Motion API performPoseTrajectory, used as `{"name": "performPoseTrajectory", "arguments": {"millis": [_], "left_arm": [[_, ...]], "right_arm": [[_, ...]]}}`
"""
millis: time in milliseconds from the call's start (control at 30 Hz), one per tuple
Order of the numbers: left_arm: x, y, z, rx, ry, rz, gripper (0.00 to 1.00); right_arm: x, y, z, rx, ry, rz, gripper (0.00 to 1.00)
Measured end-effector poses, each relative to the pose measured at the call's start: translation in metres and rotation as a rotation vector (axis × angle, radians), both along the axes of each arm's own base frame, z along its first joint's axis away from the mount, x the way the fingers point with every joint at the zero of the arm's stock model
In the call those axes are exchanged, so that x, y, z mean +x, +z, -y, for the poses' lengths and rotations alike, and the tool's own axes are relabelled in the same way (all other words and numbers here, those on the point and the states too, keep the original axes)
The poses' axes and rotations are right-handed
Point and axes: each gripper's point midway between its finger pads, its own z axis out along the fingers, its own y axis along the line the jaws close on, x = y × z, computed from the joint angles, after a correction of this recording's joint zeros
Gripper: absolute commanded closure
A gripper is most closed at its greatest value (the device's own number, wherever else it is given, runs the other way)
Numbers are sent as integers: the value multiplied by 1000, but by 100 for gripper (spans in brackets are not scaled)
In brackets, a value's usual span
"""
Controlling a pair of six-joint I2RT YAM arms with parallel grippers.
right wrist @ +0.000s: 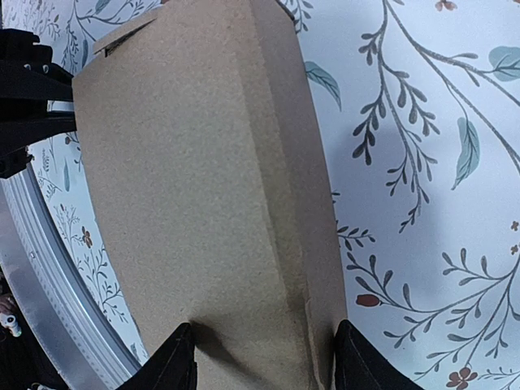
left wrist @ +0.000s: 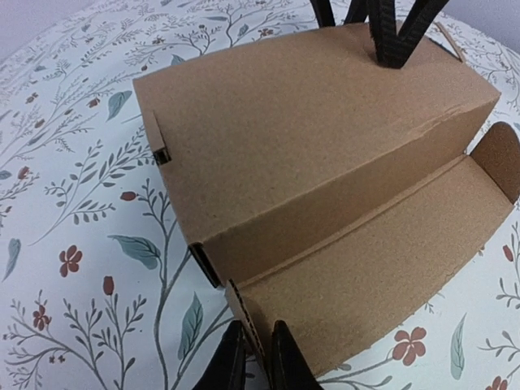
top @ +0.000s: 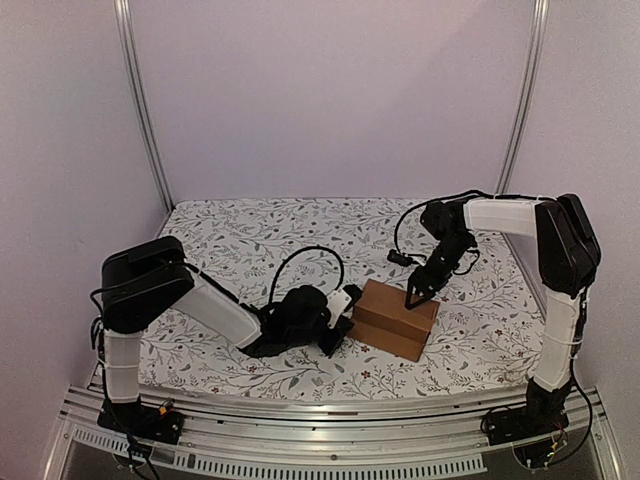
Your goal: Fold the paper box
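The paper box (top: pixel 398 312) is brown cardboard and stands partly formed on the floral cloth between my arms. In the left wrist view its lid (left wrist: pixel 309 106) slopes over the body and a front flap (left wrist: pixel 374 260) lies lower, with a rounded side tab (left wrist: pixel 497 158) at the right. My left gripper (left wrist: pixel 258 361) is shut on that flap's near corner edge, at the box's left end (top: pixel 340 322). My right gripper (top: pixel 415 296) is open above the lid (right wrist: pixel 203 187). One fingertip (right wrist: pixel 177 361) rests on it and the other sits at its far edge.
A floral cloth (top: pixel 250 240) covers the table. A slotted aluminium rail (top: pixel 330 440) runs along the near edge, and two metal posts (top: pixel 143 110) rise at the back corners against pale walls. A black cable (top: pixel 300 262) loops over the left arm.
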Motion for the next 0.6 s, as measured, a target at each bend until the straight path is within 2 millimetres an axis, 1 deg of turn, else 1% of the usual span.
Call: {"name": "performPoseTrajectory", "arguments": {"millis": [100,267,600], "left_arm": [[-2,-1,0,16,0,11,91],[2,0,-1,31,25,18,92],[3,0,-1,20,50,-2,93]], "right_arm": [[-1,0,0,2,0,-4,45],[-1,0,-1,4,1,-8,46],[-1,-1,-1,5,7,-6,47]]}}
